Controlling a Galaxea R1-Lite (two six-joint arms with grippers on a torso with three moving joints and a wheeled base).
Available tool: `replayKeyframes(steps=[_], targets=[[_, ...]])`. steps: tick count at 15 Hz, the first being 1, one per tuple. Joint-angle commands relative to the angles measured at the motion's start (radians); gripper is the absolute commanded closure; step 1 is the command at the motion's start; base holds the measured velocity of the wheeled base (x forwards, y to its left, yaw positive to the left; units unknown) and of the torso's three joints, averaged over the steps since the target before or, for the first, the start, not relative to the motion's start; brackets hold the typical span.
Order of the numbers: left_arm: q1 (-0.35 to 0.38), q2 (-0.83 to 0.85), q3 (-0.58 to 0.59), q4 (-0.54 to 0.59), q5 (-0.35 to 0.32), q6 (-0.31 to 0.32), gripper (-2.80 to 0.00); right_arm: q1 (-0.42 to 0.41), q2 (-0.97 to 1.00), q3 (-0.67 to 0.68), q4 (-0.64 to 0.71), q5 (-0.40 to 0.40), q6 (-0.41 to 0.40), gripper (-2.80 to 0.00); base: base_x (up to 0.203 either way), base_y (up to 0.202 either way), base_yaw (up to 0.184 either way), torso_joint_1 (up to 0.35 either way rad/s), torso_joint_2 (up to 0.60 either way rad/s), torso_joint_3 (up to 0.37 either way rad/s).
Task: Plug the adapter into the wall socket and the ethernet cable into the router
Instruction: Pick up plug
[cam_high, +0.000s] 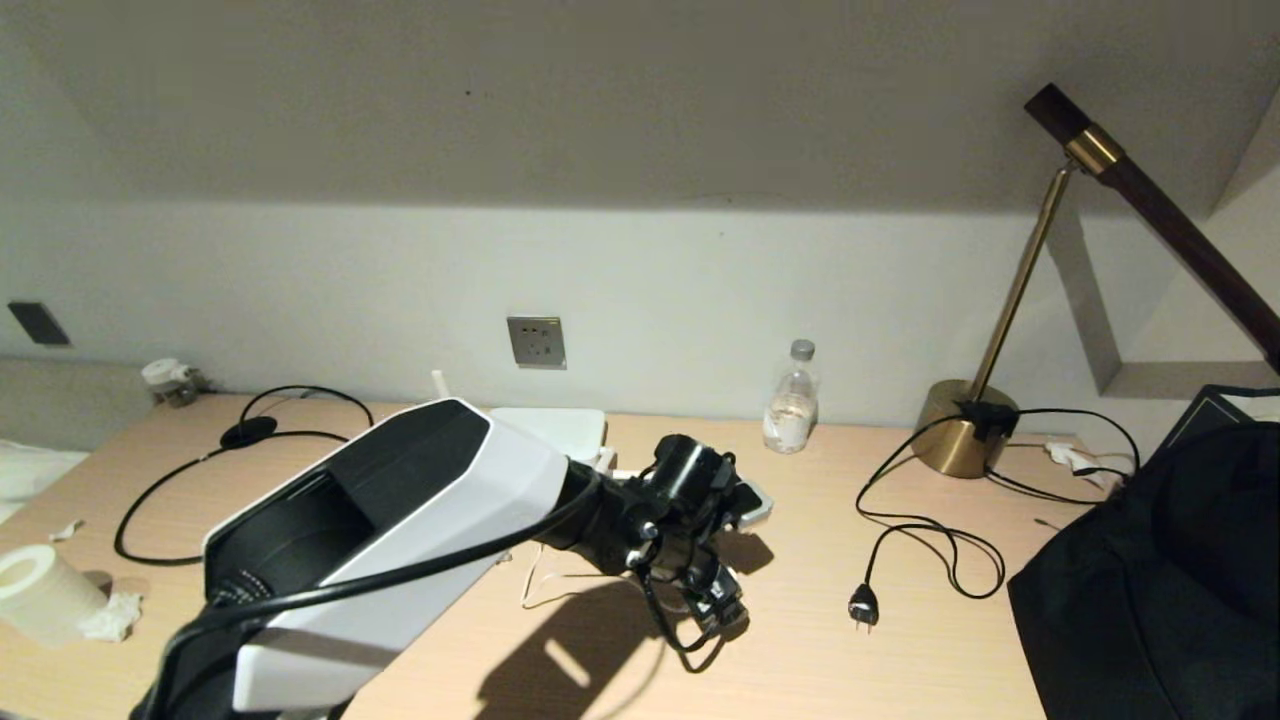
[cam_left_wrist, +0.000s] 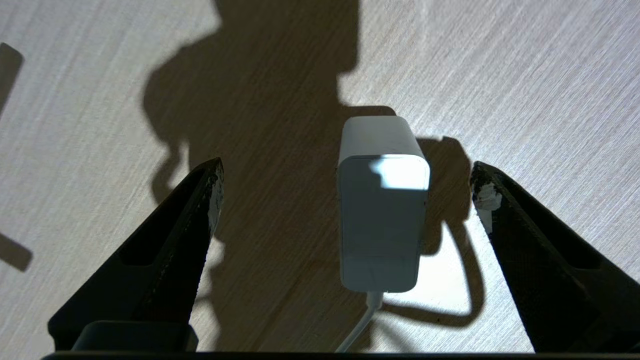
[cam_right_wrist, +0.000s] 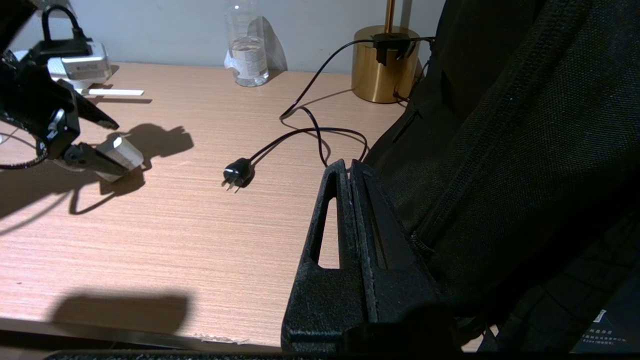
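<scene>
Item 1. Left claw (cam_left_wrist: 345, 200): jaws spread wide and empty, poised over the tabletop (cam_high: 900, 640) near the middle of the head view. Its two black fingers (cam_left_wrist: 175, 240) flanked the adapter without touching it.

Item 2. Adapter (cam_left_wrist: 382, 210): small white block lying flat on the tabletop between the spread fingers, nearer one finger than the other; thin white cord (cam_left_wrist: 362, 325) leaving its end nearest the wrist camera.

Item 3. Wall socket (cam_high: 536, 342): grey faceplate on the wall, at 11 o'clock from the left claw, nothing plugged in.

Item 4. Router (cam_high: 560, 428): white box at the rear of the tabletop below the socket, largely hidden by the left arm.

Item 5. Ethernet cable (cam_high: 180, 480): black loop with an oval disc, at 9 o'clock on the tabletop.

Item 6. Right claw (cam_right_wrist: 350, 170): jaws pressed together, empty, beside a black bag (cam_right_wrist: 525, 125) at the tabletop's 3 o'clock side.

Item 7. Sundries: brass lamp (cam_high: 965, 425) with black cord and loose two-pin plug (cam_high: 863, 606); water bottle (cam_high: 793, 410) near the wall, at 1 o'clock from the left claw.
</scene>
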Motion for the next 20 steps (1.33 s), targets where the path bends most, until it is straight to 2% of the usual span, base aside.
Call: replayKeyframes(steps=[1,12,13,20], targets=[[-0.002,0.016,-0.002,0.0,0.001,0.002,-2.8,0.0,0.002,0.0,0.0,0.0,0.0,0.0,0.0,0.0,0.0,0.0,0.0,0.0],[-0.004,0.024,-0.024,0.023,0.007,0.006,-2.8,0.0,0.002,0.0,0.0,0.0,0.0,0.0,0.0,0.0,0.0,0.0,0.0,0.0],[-0.006,0.026,-0.034,0.026,0.007,0.006,0.0,0.0,0.002,0.0,0.0,0.001,0.0,0.0,0.0,0.0,0.0,0.0,0.0,0.0],[-0.031,0.032,-0.048,0.031,0.022,0.006,0.0,0.0,0.002,0.0,0.0,0.001,0.0,0.0,0.0,0.0,0.0,0.0,0.0,0.0]])
